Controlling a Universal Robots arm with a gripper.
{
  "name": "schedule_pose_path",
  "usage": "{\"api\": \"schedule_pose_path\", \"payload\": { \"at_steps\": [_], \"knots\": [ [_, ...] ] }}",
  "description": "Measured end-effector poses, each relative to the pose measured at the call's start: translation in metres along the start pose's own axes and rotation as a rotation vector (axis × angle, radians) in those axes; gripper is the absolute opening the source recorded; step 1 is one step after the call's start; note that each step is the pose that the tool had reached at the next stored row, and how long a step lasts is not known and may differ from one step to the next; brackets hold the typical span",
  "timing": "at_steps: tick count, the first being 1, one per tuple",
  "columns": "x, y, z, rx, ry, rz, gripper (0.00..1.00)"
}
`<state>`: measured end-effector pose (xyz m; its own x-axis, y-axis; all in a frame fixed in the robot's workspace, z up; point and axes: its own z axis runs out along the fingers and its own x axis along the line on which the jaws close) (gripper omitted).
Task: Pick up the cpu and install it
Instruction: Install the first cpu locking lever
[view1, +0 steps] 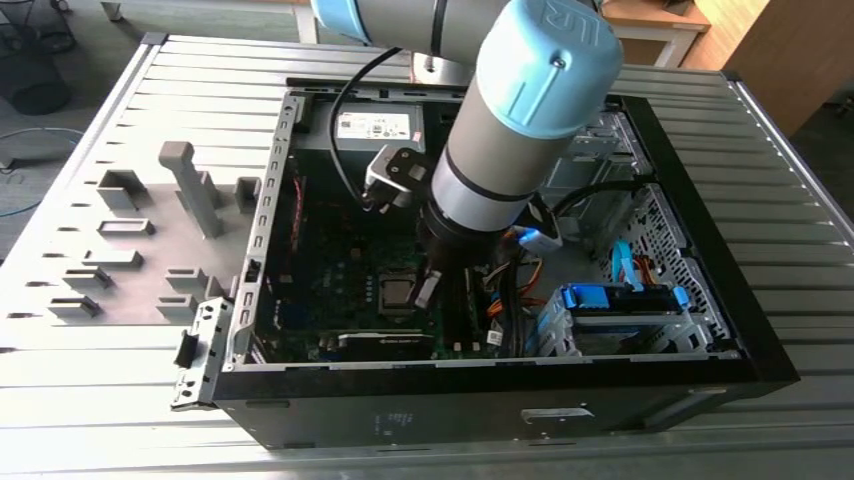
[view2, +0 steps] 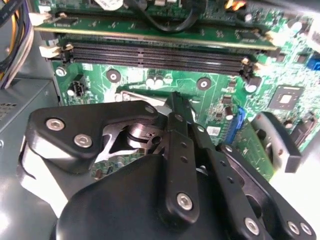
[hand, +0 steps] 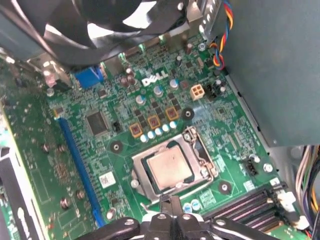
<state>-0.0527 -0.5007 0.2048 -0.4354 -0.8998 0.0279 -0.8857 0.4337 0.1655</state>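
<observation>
One cpu (hand: 170, 167) in socket frame (hand: 201, 150)

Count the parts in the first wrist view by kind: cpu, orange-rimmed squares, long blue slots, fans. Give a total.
cpu: 1
orange-rimmed squares: 3
long blue slot: 1
fan: 1
Total: 6

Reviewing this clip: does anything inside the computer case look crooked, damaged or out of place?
Nothing stands out. The silvery square cpu lies flat and square within the dark metal socket frame on the green motherboard; no visible damage. The black claw sits beside the socket.
</observation>
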Motion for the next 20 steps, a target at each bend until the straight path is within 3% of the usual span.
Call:
{"api": "schedule_pose_path", "payload": {
  "at_steps": [6,14,20],
  "knots": [
    [0.0018,0.0055,0.001,0.0001,-0.0018,0.01,0.11],
    [0.0026,0.0048,0.0018,0.0011,-0.0042,0.042,0.11],
    [0.0019,0.0032,0.0016,0.0013,-0.0041,0.044,0.11]
  ]
}}
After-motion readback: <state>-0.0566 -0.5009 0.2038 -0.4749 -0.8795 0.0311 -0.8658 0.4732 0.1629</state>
